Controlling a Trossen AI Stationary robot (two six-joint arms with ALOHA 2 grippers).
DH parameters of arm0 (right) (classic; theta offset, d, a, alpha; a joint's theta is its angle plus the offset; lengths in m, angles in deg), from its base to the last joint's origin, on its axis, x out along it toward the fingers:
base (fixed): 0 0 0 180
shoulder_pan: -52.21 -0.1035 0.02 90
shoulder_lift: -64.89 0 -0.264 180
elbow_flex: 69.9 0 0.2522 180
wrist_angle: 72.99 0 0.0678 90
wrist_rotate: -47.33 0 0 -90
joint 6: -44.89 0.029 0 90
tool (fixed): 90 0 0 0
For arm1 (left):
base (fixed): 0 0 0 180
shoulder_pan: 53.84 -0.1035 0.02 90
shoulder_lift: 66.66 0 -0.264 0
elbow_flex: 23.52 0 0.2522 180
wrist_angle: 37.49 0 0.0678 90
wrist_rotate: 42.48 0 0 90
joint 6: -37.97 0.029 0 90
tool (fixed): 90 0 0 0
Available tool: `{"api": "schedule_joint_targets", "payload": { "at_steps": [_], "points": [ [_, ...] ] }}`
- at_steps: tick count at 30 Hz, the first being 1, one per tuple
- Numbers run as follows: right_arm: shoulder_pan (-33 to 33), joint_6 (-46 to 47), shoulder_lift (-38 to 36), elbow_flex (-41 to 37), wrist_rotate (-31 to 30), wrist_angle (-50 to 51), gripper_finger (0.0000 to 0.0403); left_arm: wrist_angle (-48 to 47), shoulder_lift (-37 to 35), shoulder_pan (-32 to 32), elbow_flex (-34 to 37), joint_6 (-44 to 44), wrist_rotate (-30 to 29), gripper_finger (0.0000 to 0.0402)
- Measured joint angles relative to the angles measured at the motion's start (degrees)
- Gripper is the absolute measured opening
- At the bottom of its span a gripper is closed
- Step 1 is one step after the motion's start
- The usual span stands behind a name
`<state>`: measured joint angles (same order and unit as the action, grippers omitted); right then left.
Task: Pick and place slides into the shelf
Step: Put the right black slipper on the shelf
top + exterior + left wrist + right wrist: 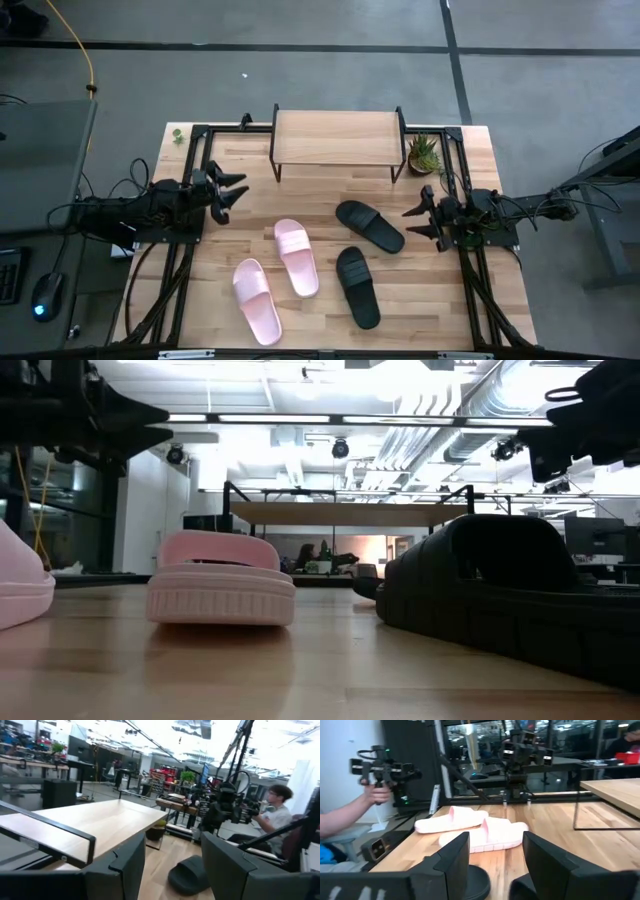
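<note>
So all four slides are loose on the table, none on the shelf yet, which sits up at 12 o'clock along the far edge.

The bit that matters: the right pincer hangs open and empty, holding nothing, and the upper black slide lies just beside it at about its 9 o'clock. That slide's long axis runs diagonally, roughly 10 to 4 on the clock, and I can't tell for sure which end is the toe. The other black slide is at the pincer's 8 o'clock, a bit further off, running nearly 12 to 6 with a slight lean.

The left pincer is also open and empty, over at the table's left side. The closest pink slide is at its 4 o'clock, long axis about 12 to 6, and the second pink slide lies further down at around 5 o'clock, tilted a little.

My guess is right arm takes the black ones, it's clearly nearer.
</note>
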<state>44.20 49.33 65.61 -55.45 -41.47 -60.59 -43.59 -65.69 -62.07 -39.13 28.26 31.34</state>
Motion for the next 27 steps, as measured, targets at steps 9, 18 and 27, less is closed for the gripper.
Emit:
{"api": "schedule_joint_targets", "payload": {
  "at_steps": [9, 18, 27],
  "points": [
    [0.0, 3.5, 0.0, 0.0, -5.0, -0.1, 0.0176, 0.6, 0.0, 0.0, 0.0, -1.4, 0.2, 0.0175],
    [0.0, 2.2, 0.0, 0.0, -5.4, -6.1, 0.0176, 5.8, 0.5, 0.0, -3.1, -5.2, 3.9, 0.0175],
    [0.0, -4.3, 0.1, 9.2, -10.2, -0.9, 0.0176, 1.1, 7.6, 0.0, -11.7, -4.2, 2.5, 0.0175]
  ]
}}
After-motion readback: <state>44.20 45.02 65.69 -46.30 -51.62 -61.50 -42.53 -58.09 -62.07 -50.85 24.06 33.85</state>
